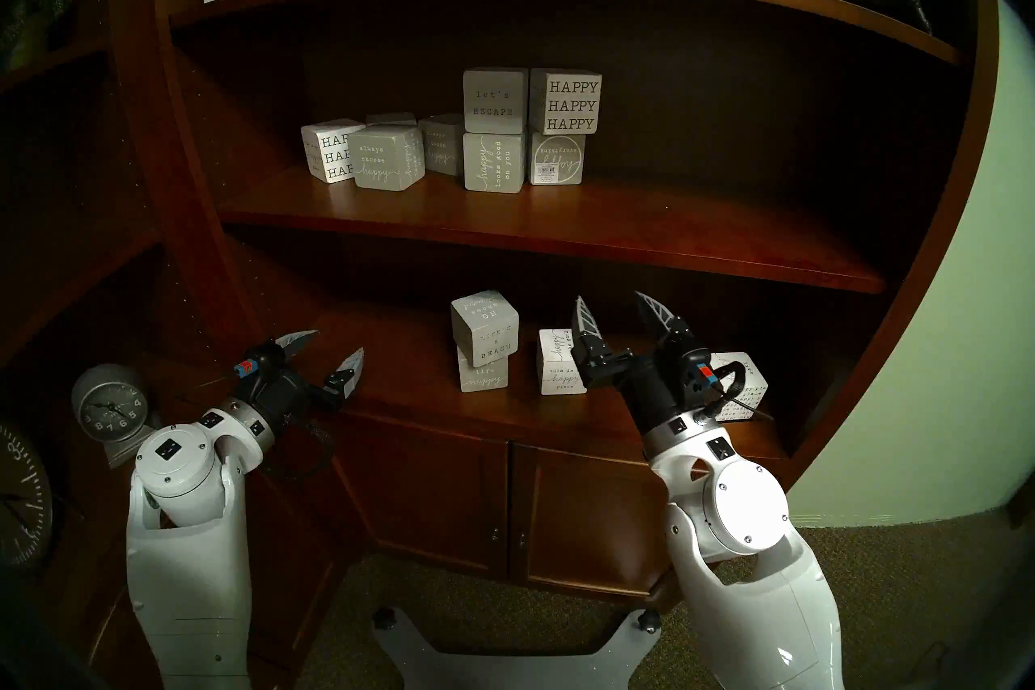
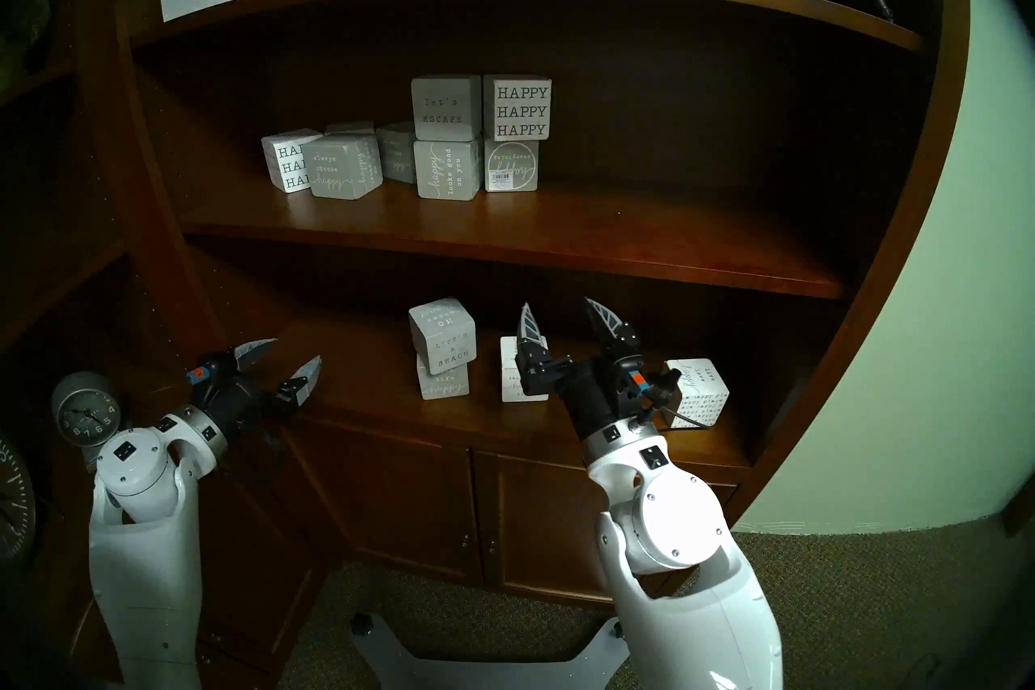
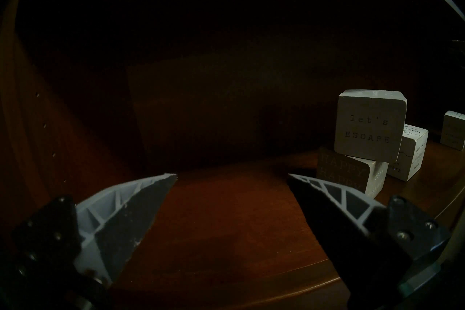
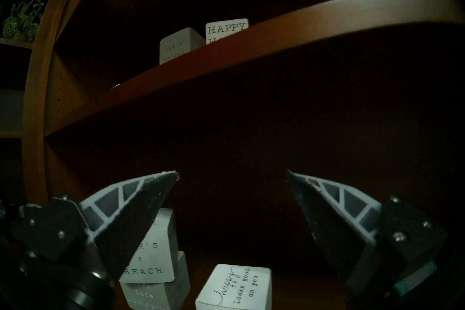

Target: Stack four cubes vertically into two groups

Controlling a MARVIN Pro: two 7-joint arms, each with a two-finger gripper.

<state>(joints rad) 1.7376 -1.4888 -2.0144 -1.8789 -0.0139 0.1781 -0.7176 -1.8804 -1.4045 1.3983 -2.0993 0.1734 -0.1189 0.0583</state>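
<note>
Standing open and empty, the right gripper hangs over the lower shelf, jaws spread wide, in front of the white "this is my happy place" cube. The left gripper is also spread wide with nothing between its fingers, parked at the shelf's left end, well apart from every cube.

State of task: grey pair is up. The "LIFE'S A BEACH" cube sits on the "live life happy" cube, but rotated against it, corner overhanging. White pair is not stacked: the "happy place" print cube lies to the right, partly hidden behind the right wrist.

Risks, as judged from here:
- Twisted grey stack looks marginal. Any sweep of the right arm leftward, or a knock on the shelf, could topple the top cube.
- The right wrist and its cable lie close to the print cube; reaching could shove it toward the shelf's front edge.
- The middle shelf overhangs the workspace. Lifting a cube high risks striking its underside.
- Smooth cube faces held off-centre may pivot between the fingers and land crooked.
</note>
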